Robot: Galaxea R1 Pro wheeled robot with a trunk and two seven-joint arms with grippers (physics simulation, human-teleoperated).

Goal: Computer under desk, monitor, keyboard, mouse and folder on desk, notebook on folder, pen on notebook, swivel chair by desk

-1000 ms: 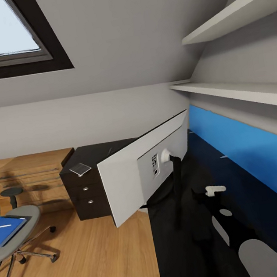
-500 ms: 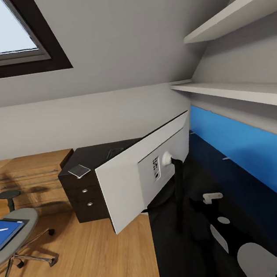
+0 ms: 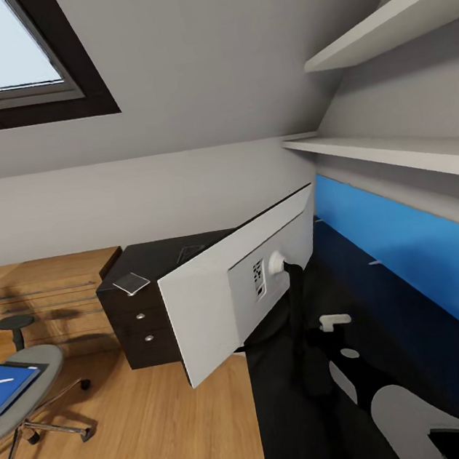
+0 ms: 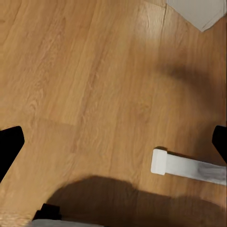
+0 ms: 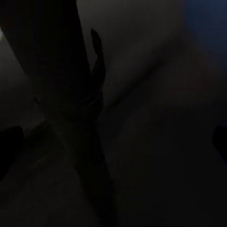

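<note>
The white back of the monitor (image 3: 219, 304) faces me at the centre of the head view, tilted, on a black stand arm (image 3: 297, 300); its foot is lost in darkness. My right arm (image 3: 403, 409) reaches in from the lower right toward that stand. In the right wrist view the right gripper (image 5: 113, 142) is open, with a dark post (image 5: 61, 61) ahead of it. The left gripper (image 4: 113, 146) hangs open over the wooden floor (image 4: 94, 71). At the left edge of the head view stands the grey swivel chair (image 3: 36, 361), with the blue folder (image 3: 10, 387) on its seat.
A black desk with drawers (image 3: 137, 324) stands behind the monitor, a small grey flat object (image 3: 131, 282) on its corner. Wooden drawers (image 3: 54, 285) line the left wall. A blue wall panel (image 3: 410, 254) and white shelves (image 3: 394, 150) close in the right.
The view shifted slightly a second ago and has since held still. My right arm has moved left, closer to the monitor's stand. The monitor and chair stay put.
</note>
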